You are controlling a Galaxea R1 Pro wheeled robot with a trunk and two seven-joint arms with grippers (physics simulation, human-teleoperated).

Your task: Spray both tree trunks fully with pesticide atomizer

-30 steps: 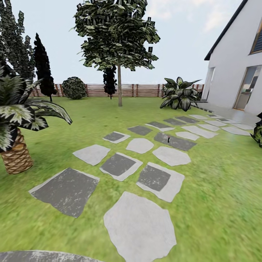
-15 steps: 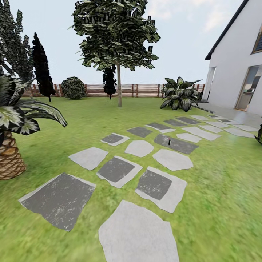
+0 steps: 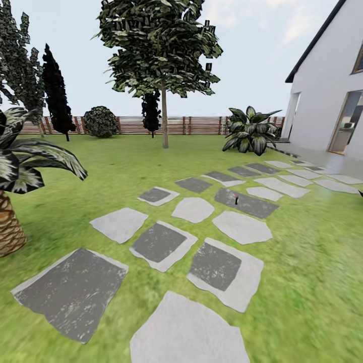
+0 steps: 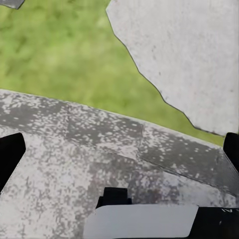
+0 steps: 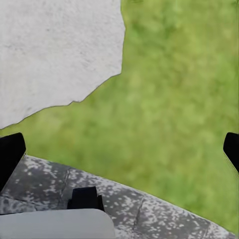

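The pesticide atomizer [image 3: 236,200] is a tiny dark bottle standing on a dark paving stone [image 3: 246,202] in mid-lawn, far ahead of me. One tree [image 3: 160,45] with a broad green crown rises at the back, and its thin pale trunk [image 3: 164,120] stands before the fence. The second tree is at the left edge of view. My left gripper [image 4: 119,149] hangs open over a grey mottled stone and grass. My right gripper [image 5: 119,149] is open too, over grass beside a pale stone. Neither holds anything.
A palm-like plant [image 3: 20,166] with a woven brown base stands close at the left. Dark conifers [image 3: 55,96], a round bush [image 3: 100,121] and a striped-leaf plant [image 3: 249,130] line the slat fence [image 3: 201,125]. A white house [image 3: 327,101] is at the right. Paving stones [image 3: 160,243] cross the lawn.
The whole head view has shifted: the camera has moved forward and slightly right, so the stones look nearer and the palm slides off to the left. Nothing in the garden has moved.
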